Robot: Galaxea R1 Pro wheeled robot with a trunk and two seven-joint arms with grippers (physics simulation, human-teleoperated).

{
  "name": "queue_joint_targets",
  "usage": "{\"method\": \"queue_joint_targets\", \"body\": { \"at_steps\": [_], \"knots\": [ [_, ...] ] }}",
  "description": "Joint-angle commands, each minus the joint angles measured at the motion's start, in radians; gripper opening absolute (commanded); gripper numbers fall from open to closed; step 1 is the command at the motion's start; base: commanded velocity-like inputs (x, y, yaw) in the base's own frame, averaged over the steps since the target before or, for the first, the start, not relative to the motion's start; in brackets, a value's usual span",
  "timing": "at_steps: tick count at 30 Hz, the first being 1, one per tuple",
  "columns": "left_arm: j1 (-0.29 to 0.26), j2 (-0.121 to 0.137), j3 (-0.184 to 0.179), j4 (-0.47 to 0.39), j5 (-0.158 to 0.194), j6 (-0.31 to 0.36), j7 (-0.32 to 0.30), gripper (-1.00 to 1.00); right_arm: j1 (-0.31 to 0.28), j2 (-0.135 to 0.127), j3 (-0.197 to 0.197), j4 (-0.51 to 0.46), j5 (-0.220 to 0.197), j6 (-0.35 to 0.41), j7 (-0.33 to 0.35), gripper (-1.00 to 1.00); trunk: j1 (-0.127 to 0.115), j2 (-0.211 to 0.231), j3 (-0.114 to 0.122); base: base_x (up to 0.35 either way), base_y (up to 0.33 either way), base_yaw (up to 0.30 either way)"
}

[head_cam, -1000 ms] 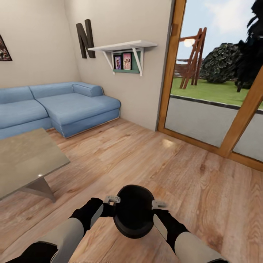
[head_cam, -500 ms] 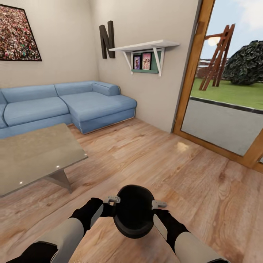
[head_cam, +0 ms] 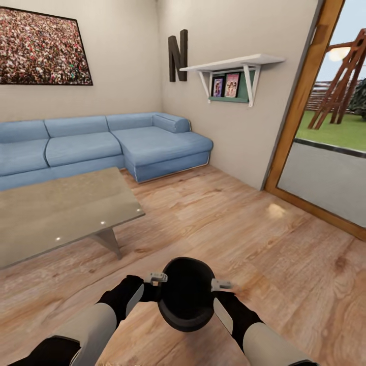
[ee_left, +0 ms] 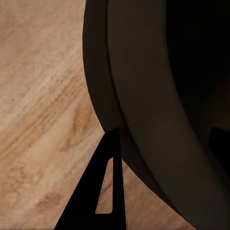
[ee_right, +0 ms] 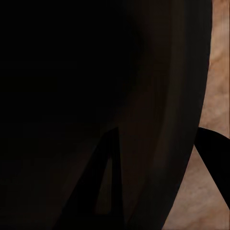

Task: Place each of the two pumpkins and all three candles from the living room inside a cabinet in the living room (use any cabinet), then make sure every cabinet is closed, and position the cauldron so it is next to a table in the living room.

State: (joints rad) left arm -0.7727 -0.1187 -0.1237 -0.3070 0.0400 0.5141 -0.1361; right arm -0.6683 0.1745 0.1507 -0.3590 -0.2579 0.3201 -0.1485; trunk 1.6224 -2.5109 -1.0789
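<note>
The cauldron [head_cam: 186, 300] is carried above the floor [head_cam: 264, 244], pinched at its rim from both sides: the left hand [head_cam: 156, 278] clamps one edge and the right hand [head_cam: 220, 284] the opposite edge, each pressed together on the rim. In the left wrist view a dark finger [ee_left: 103, 191] lies against the pot's curved wall [ee_left: 143, 96] with floorboards beyond; in the right wrist view the pot's black bulk [ee_right: 72, 96] sits close against the camera.

The worktop [head_cam: 56, 213], the glass coffee table the pot should end up beside, stands ahead and to the robot's left of the cauldron, well apart from it. The sofa [head_cam: 101, 147] lies beyond that worktop against the wall.

My judgement of the risks: the two hands hold only thin rim edges, so any uneven motion between the arms could tilt the pot or let one side slip free. Driving toward the worktop, the base or the pot could strike its glass corner [head_cam: 141, 213]. Set down too far off, the cauldron would not count as next to it.
</note>
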Motion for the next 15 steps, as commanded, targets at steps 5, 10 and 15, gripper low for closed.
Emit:
{"method": "queue_joint_targets", "body": {
  "at_steps": [5, 10, 15],
  "knots": [
    [0.000, 0.001, -0.005, 0.000, -0.002, 0.004, 0.000, -1.00, -0.001, 0.000, 0.015, -0.008, -0.021, 0.002, -0.003, -1.00, 0.000, 0.000, -0.001, 0.000, 0.000, 0.289],
    [0.000, 0.001, -0.005, 0.000, -0.002, 0.004, 0.000, -1.00, -0.001, 0.000, 0.016, -0.008, -0.021, 0.002, -0.002, -1.00, 0.000, 0.000, -0.001, 0.000, 0.000, 0.289],
    [0.000, 0.001, -0.005, 0.000, -0.002, 0.004, 0.000, -1.00, -0.001, 0.000, 0.016, -0.008, -0.021, 0.002, -0.002, -1.00, 0.000, 0.000, -0.001, 0.000, 0.000, 0.289]
  ]
}}
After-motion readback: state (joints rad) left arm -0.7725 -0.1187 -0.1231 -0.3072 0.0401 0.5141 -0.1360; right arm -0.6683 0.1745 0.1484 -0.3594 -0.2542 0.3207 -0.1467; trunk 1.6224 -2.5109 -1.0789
